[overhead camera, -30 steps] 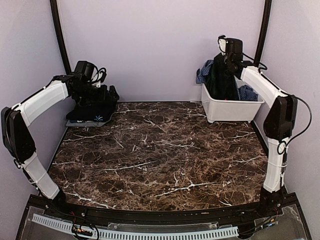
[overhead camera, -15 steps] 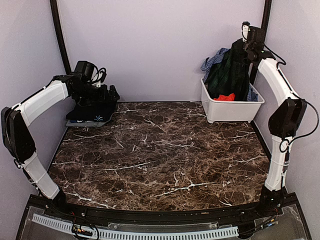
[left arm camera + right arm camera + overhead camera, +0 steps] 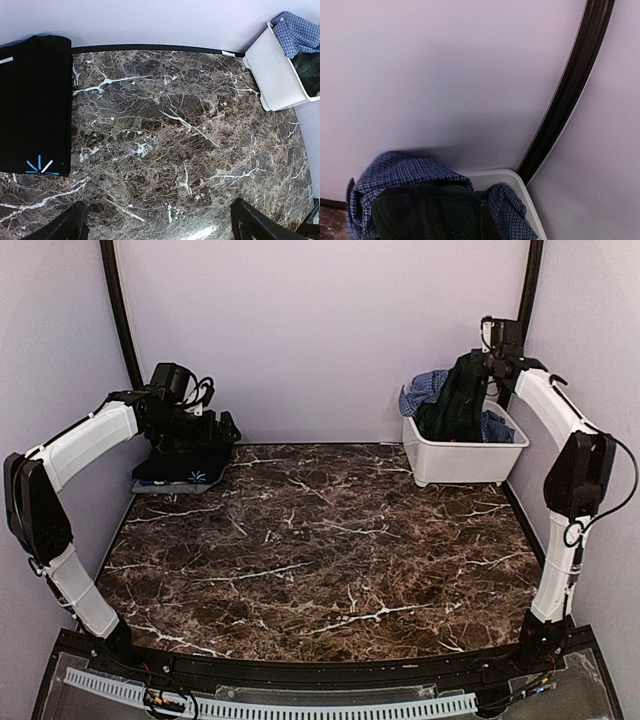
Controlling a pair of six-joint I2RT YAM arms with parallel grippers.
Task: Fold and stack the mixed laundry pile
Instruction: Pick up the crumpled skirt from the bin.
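The white plastic bin (image 3: 455, 462) stands at the far right corner of the marble surface (image 3: 320, 540). In it lies the blue checked shirt (image 3: 422, 392), spilling over the bin's left rim. The dark green plaid garment (image 3: 452, 410) hangs down into the bin from my right hand (image 3: 485, 360), which is clamped tight on its top, just above the bin. Well left of the bin, my left hand (image 3: 218, 430) is spread wide, holding nothing, over a folded black garment (image 3: 180, 468) with a light-blue starburst mark.
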